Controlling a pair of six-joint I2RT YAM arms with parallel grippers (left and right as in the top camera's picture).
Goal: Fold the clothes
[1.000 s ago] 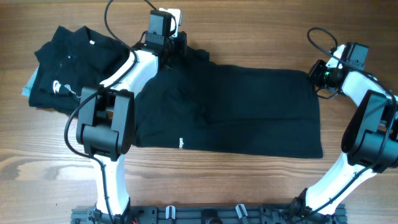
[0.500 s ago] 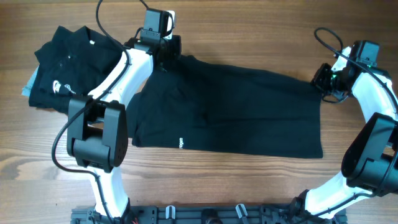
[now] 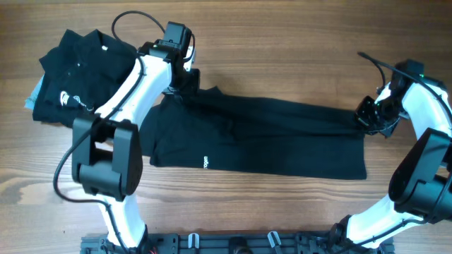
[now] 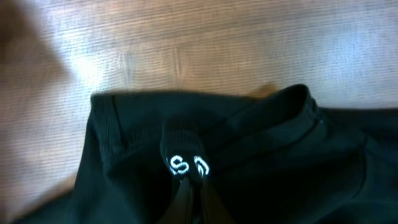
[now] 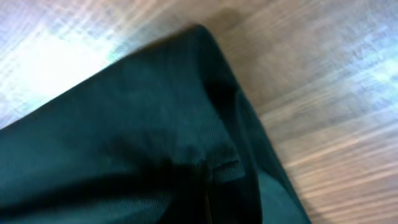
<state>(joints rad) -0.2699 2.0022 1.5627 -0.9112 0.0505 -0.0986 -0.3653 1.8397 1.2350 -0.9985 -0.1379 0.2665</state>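
– Across the middle of the brown wooden surface (image 3: 282, 42), what lies there?
– One black short-sleeved shirt of soft fabric (image 3: 282, 144), spread out wide, with a small white print (image 3: 205, 161) near its front edge. Its far edge is drawn taut between the two arms.
– Where is the left gripper (image 3: 185, 83)?
– At the shirt's far left corner. The left wrist view shows its jaws pinched tight on the cloth beside a ribbed hem, and there are white marks on the cloth at the fingertips (image 4: 179, 165).
– And the right gripper (image 3: 367, 116)?
– At the far right corner. Its wrist view shows the jaws closed on a fold of the black cloth, with bare wood beyond.
– Anything else?
– A pile of black folded shirts (image 3: 74, 77) sits at the surface's far left, showing a white neck label (image 3: 103, 49) and a white logo (image 3: 65, 99). Something pale blue (image 3: 30, 100) peeks from under its left side.
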